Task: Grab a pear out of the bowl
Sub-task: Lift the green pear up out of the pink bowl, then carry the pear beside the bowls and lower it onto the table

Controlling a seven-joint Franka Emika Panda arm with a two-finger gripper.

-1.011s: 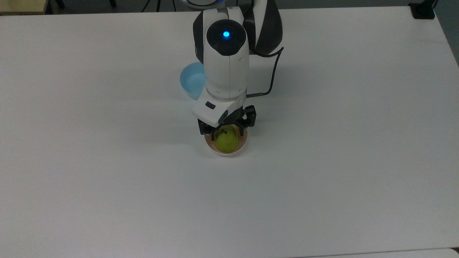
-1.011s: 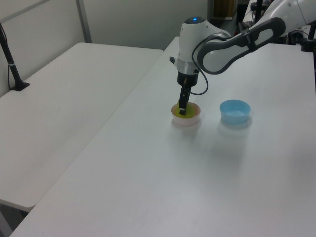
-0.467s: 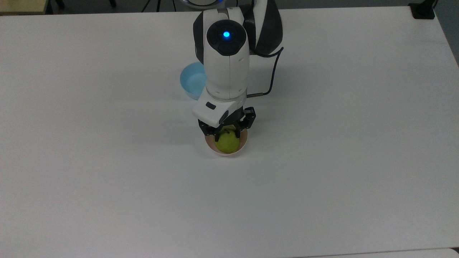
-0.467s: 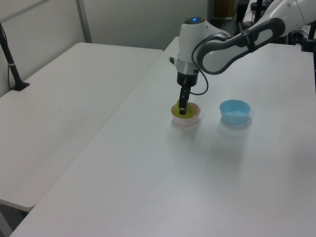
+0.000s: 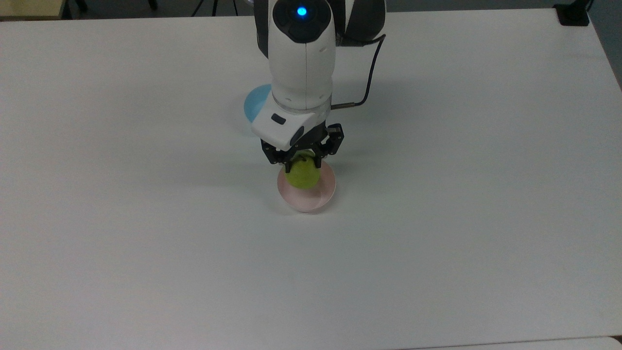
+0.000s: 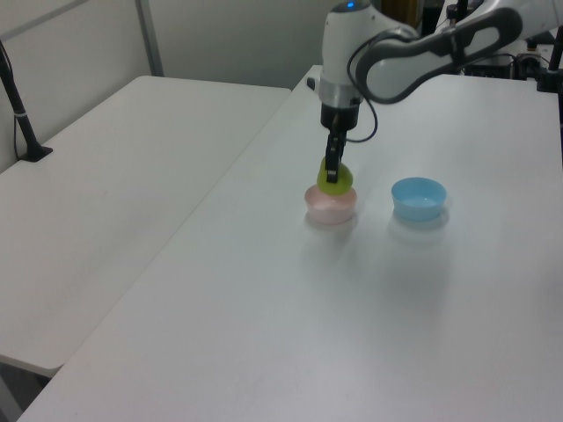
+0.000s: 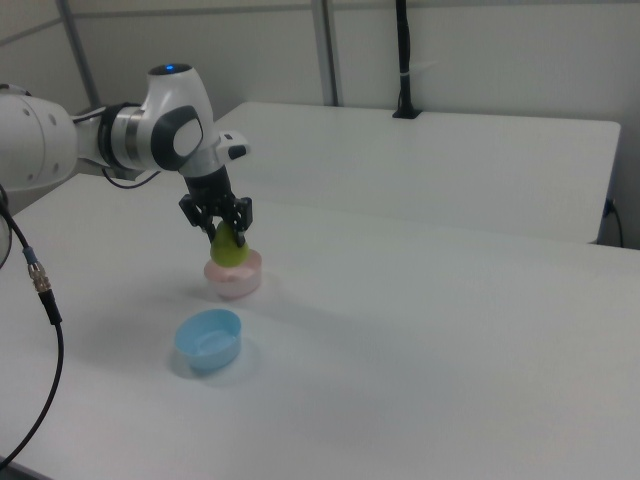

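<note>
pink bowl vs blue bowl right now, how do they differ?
Colour: the small round pale pink plastic bowl against the light blue plastic bowl.
Position: the pink bowl sits directly under the gripper, which holds the yellow-green pear above its rim; the blue bowl stands apart, nearer the arm's base in the top view.
Visibility: in the top view the arm covers most of the blue bowl, while the pink bowl is mostly exposed.
Shared: similar size, both upright on the white table.

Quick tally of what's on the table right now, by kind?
Bowls: 2, the pink bowl and the blue bowl
Pears: 1, the pear, held in the gripper just above the pink bowl
Total: 3
</note>
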